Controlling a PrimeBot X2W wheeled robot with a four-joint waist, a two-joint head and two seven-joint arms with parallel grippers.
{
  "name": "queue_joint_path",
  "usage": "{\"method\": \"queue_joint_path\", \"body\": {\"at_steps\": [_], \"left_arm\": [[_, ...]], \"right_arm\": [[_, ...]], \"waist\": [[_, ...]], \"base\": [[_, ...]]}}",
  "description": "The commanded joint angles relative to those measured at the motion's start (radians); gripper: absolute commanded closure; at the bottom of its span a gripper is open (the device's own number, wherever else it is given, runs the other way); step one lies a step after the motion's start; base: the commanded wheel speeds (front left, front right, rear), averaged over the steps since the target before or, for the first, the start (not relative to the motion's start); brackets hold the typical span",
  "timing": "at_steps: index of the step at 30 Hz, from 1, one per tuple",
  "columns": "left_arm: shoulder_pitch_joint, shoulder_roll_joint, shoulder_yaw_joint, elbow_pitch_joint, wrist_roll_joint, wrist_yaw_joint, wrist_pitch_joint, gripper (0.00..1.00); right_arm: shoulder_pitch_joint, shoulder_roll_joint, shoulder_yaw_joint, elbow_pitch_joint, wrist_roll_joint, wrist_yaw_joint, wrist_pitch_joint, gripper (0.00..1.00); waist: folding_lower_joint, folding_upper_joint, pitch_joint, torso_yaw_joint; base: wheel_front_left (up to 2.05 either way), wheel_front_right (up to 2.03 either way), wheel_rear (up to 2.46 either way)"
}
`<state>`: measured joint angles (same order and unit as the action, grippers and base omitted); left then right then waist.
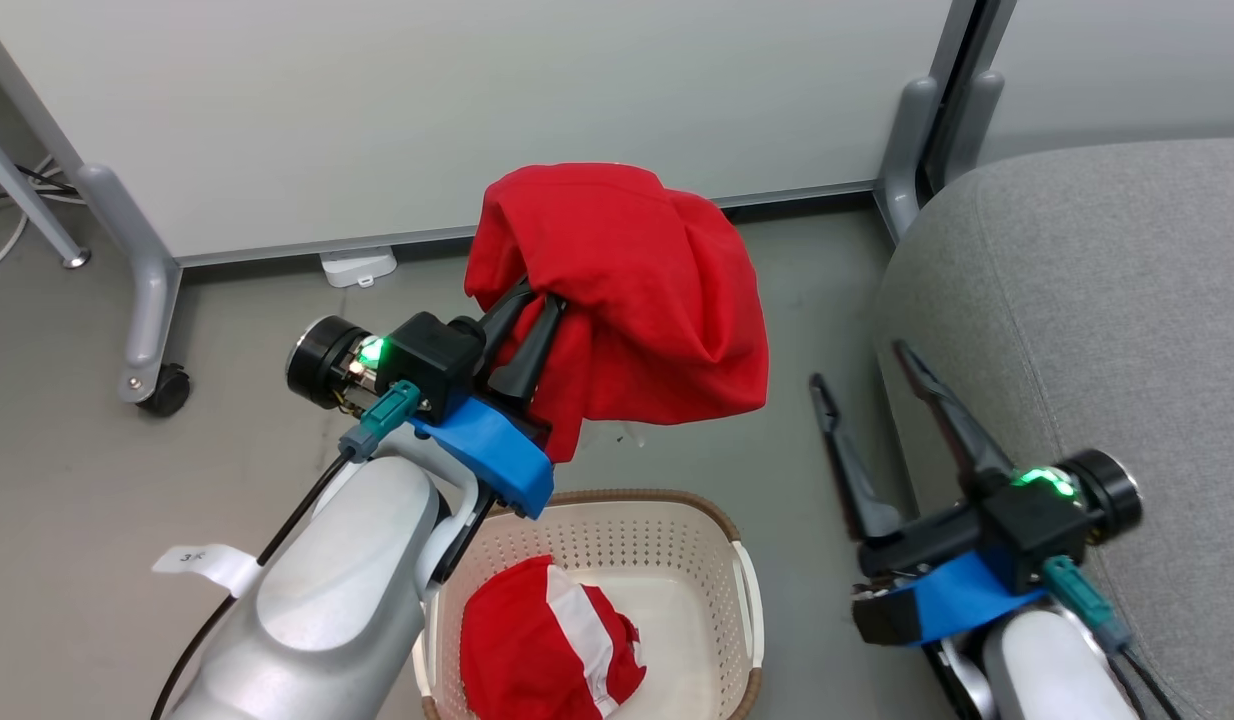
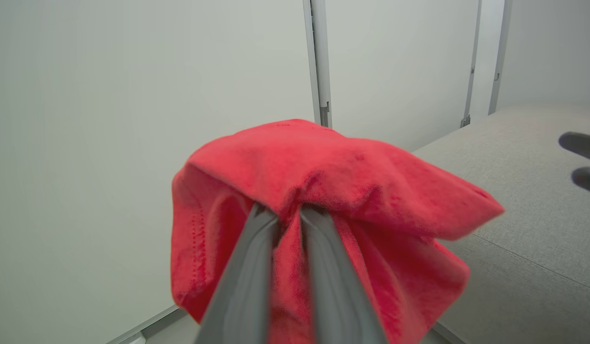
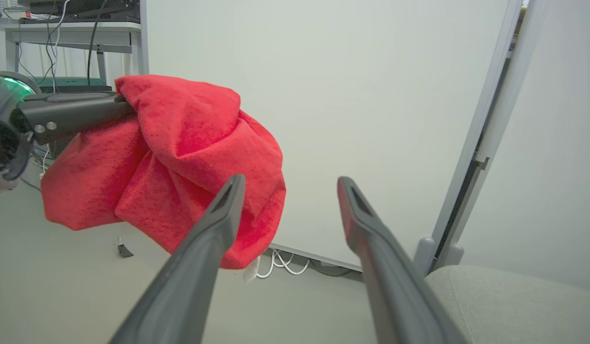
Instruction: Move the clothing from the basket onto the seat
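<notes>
Left claw (image 1: 539, 300) is pinching a fold of the thin red garment (image 1: 647, 280), holding it bunched in air above the basket (image 1: 677, 502), short of the grey sofa (image 1: 1107, 300). Fabric is draping limp; likely light, any gathered fold gripping well. Right claw (image 1: 859, 365) is hanging spread, empty. Striped knit (image 1: 547, 640) is lying in the basket; looking bulkier, wanting a thick bunch.

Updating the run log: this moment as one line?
left hand shut on plain red garment, held clear of basket | right hand open | striped garment in basket
</notes>
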<state>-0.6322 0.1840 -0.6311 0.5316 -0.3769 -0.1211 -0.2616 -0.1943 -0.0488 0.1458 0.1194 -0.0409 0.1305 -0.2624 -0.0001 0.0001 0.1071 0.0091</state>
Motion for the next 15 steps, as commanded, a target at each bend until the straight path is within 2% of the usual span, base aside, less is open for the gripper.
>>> {"method": "queue_joint_path", "body": {"at_steps": [1,9,15], "left_arm": [[0.002,0.002,0.004,-0.003,0.007,-0.002,-0.005,1.0],[-0.026,-0.014,-0.007,-0.004,0.011,-0.005,-0.005,1.0],[-0.041,-0.041,-0.041,-0.012,0.024,-0.008,-0.005,1.0]], "right_arm": [[-0.022,-0.008,0.023,-0.006,-0.014,0.0,-0.004,0.0],[-0.146,-0.061,0.189,0.037,-0.059,0.0,-0.004,0.0],[-0.231,-0.079,0.247,0.133,-0.083,0.0,-0.004,0.0]], "waist": [[0.0001,-0.0001,0.001,0.0],[0.0001,-0.0001,0.016,0.018],[0.0001,-0.0001,0.026,0.042]], "base": [[0.0,0.0,0.0],[0.0,0.0,0.0],[0.0,0.0,0.0]]}}
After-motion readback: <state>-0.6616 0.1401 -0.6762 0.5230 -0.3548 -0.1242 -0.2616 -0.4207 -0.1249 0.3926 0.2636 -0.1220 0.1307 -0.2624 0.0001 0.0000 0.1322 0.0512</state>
